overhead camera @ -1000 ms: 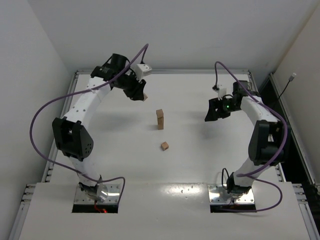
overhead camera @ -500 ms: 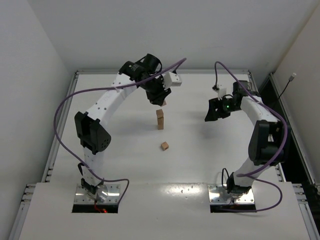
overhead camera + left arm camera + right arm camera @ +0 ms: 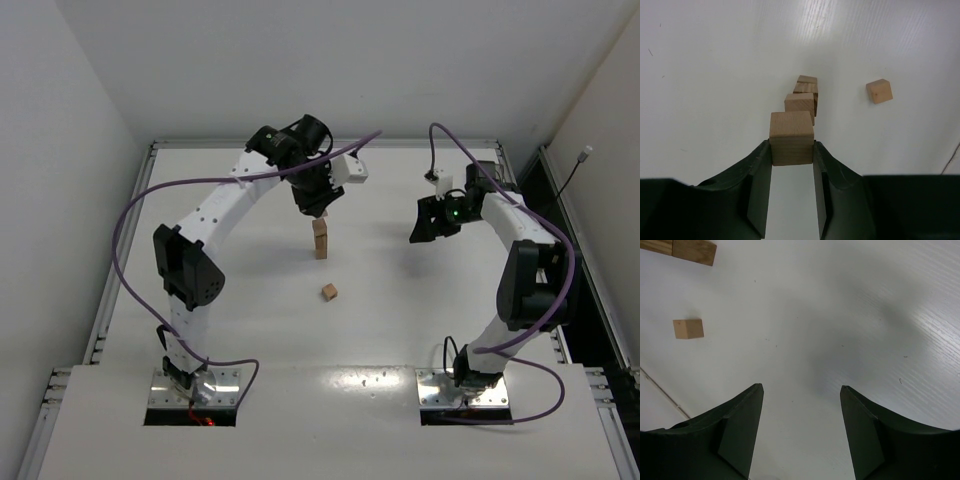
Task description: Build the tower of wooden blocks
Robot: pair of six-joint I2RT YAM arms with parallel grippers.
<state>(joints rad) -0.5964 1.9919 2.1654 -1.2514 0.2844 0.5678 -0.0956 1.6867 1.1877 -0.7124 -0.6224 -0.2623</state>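
Note:
The tower (image 3: 320, 238) is a narrow column of tan wood blocks at the table's middle; it also shows in the left wrist view (image 3: 801, 101) and at the top left of the right wrist view (image 3: 685, 249). My left gripper (image 3: 318, 207) is shut on a wood block (image 3: 791, 137) and holds it just above the tower's top. A loose wood cube (image 3: 329, 292) lies on the table in front of the tower, seen also in the left wrist view (image 3: 879, 91) and the right wrist view (image 3: 688, 328). My right gripper (image 3: 422, 222) is open and empty, right of the tower.
The white table (image 3: 400, 320) has a raised metal rim at its far edge (image 3: 400, 143). White walls stand behind and to the left. Purple cables loop over both arms.
My left arm has swung from the far left toward the middle with the block in its jaws, and now holds it over the tower. The right arm has not moved.

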